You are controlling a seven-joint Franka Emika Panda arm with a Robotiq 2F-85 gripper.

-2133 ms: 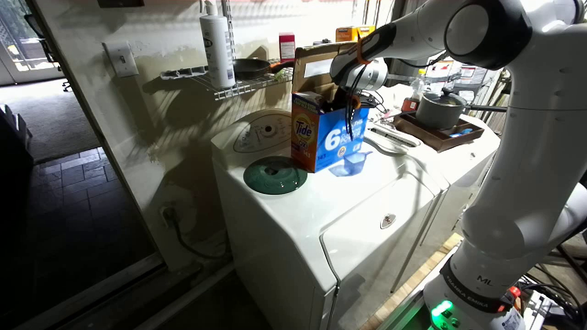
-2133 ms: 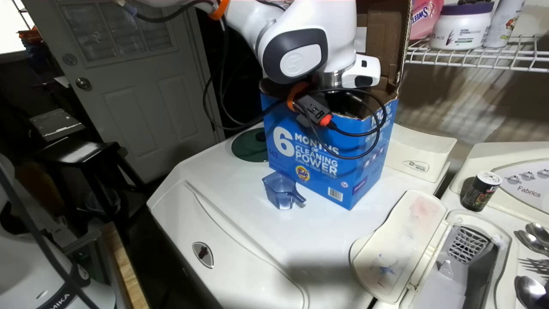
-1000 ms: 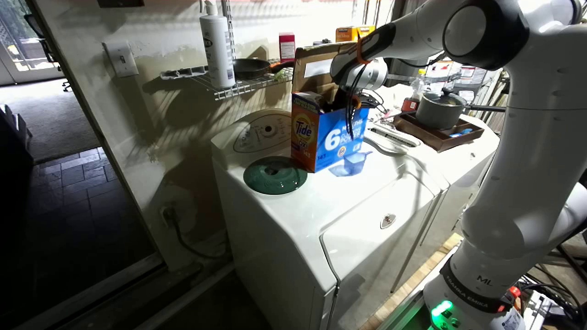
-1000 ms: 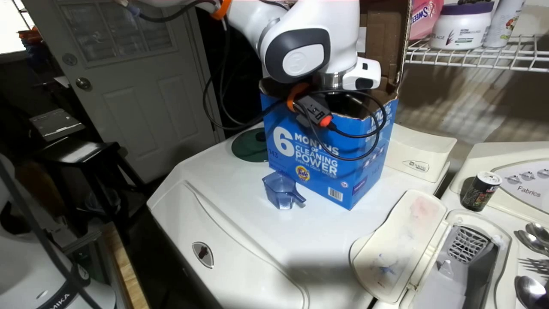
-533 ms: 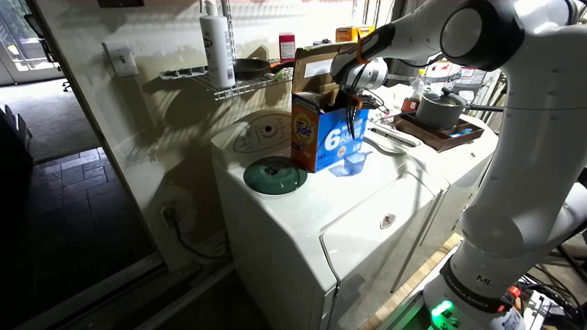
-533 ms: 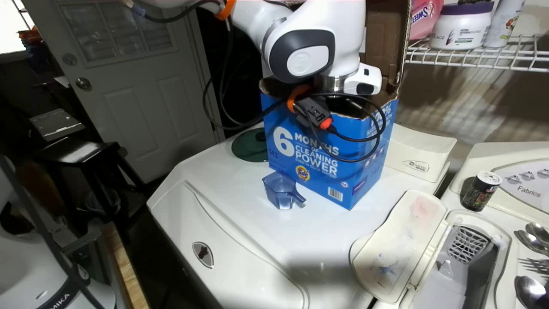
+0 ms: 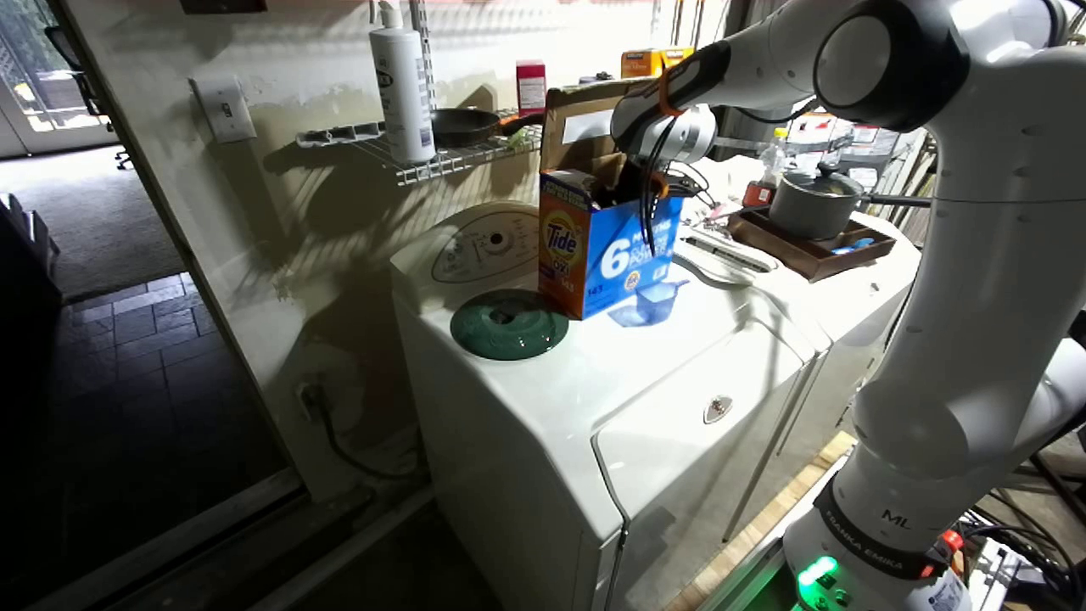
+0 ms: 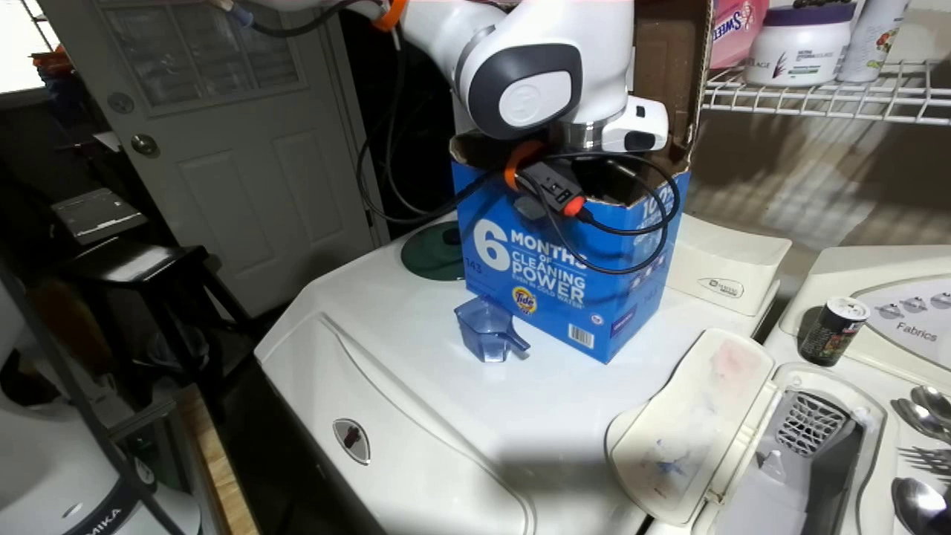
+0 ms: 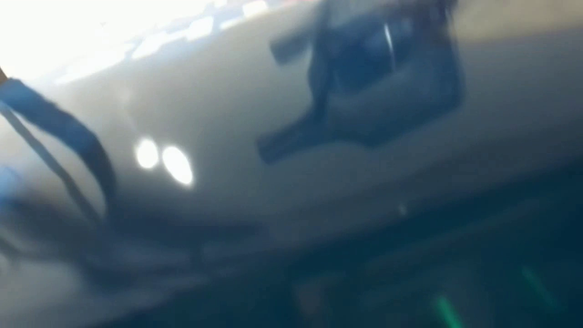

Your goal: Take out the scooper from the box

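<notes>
On top of a white appliance (image 7: 585,386) stands the box (image 7: 585,255), upright, its brown flap (image 7: 570,154) raised; both exterior views show its blue face (image 8: 546,293) with white lettering. The orange face (image 7: 561,259) appears in an exterior view that also takes in a white pump bottle (image 7: 403,98) and a dark pan (image 7: 462,127) on a wire shelf (image 7: 467,163), a lidded pot (image 7: 810,208) in a wooden tray (image 7: 785,253), and the whole of a round green lid (image 7: 509,331). The box cuts across that lid in an exterior view where a black can (image 8: 831,334), metal spoons (image 8: 921,498) and a purple-capped tub (image 8: 799,56) are seen. The translucent blue scooper (image 8: 487,331) is outside the box in both exterior views, on the appliance just beside the blue face; whether the two touch I cannot tell. The gripper (image 8: 591,174) reaches down into the box's top, its fingers out of sight; its jaws stand wide apart, and whether anything lies between them cannot be told. The wrist view is too blurred to name its two-pronged dark blue shape (image 9: 382,109) and curved strip (image 9: 79,134); two spots of glare (image 9: 177,166) lie between them.
</notes>
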